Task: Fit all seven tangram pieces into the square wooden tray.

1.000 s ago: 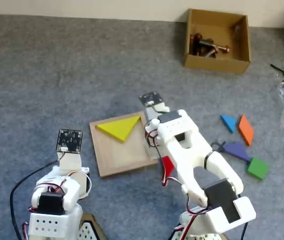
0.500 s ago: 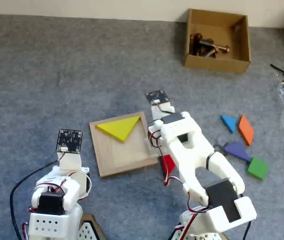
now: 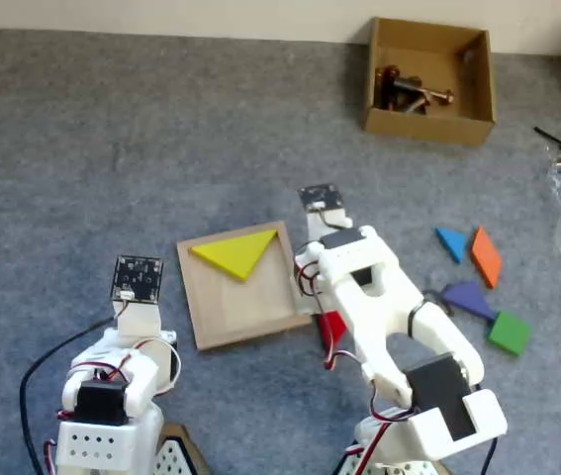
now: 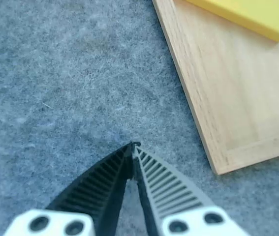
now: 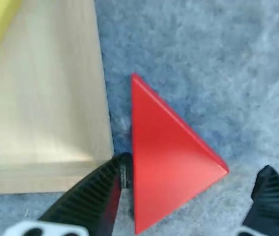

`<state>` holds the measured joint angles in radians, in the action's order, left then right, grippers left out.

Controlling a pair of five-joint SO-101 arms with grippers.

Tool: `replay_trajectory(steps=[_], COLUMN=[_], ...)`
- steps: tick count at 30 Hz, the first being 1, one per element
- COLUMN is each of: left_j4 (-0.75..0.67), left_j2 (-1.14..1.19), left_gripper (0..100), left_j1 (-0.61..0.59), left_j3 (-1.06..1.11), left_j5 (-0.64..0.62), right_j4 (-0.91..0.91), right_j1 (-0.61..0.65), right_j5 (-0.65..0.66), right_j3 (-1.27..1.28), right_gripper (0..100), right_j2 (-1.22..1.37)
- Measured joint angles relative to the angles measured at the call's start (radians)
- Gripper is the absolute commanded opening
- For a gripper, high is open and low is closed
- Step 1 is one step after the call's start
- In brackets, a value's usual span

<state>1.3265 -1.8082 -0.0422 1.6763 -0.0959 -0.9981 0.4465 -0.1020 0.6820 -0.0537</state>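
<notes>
The red triangle [image 5: 169, 177] lies flat on the grey table [image 3: 112, 129], just outside the square wooden tray [image 3: 245, 302], with one straight edge running alongside the tray's outer wall and a narrow strip of table between them. The right hand [image 5: 193, 177] is spread wide and straddles this piece. One jaw sits in the strip between tray and triangle, at or against the straight edge; the other jaw stands apart from the far corner. The right hand holds nothing. The left hand [image 4: 133, 147] is fully closed and empty, hovering over bare table just beside the tray's corner. The yellow triangle [image 3: 235, 251] already lies inside the tray against its far side. The blue triangle [image 3: 449, 240], orange parallelogram [image 3: 486, 255], purple triangle [image 3: 468, 296] and green square [image 3: 509, 332] lie well apart on the table beyond the right arm. The red piece is judged to be light, rigid and thin, with a smooth painted surface; it is unlikely to deform or break but may slip. Because its sides taper, closing on two slanted sides would probably squeeze it out of the jaws. The recommended hold is one jaw flat on the straight edge and the other on the opposite corner, set low against the table. The adjacent tray wall may be nudged during closure.
</notes>
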Motion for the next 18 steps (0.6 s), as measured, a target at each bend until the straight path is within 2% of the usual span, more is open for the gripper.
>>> replay_trajectory(steps=[6, 11, 18], left_j4=[0.000, 0.000, 0.000], left_j2=[0.000, 0.000, 0.000], left_gripper=[1, 1, 1], left_j1=[0.000, 0.000, 0.000], left_j3=[0.000, 0.000, 0.000], left_j5=[0.000, 0.000, 0.000], right_j4=[0.000, 0.000, 0.009], right_j1=[0.003, 0.006, 0.006], right_j5=[0.000, 0.000, 0.000], right_j3=[0.000, 0.000, 0.020], right_gripper=[36.1, 29.0, 28.5], right_j2=[0.000, 0.000, 0.000])
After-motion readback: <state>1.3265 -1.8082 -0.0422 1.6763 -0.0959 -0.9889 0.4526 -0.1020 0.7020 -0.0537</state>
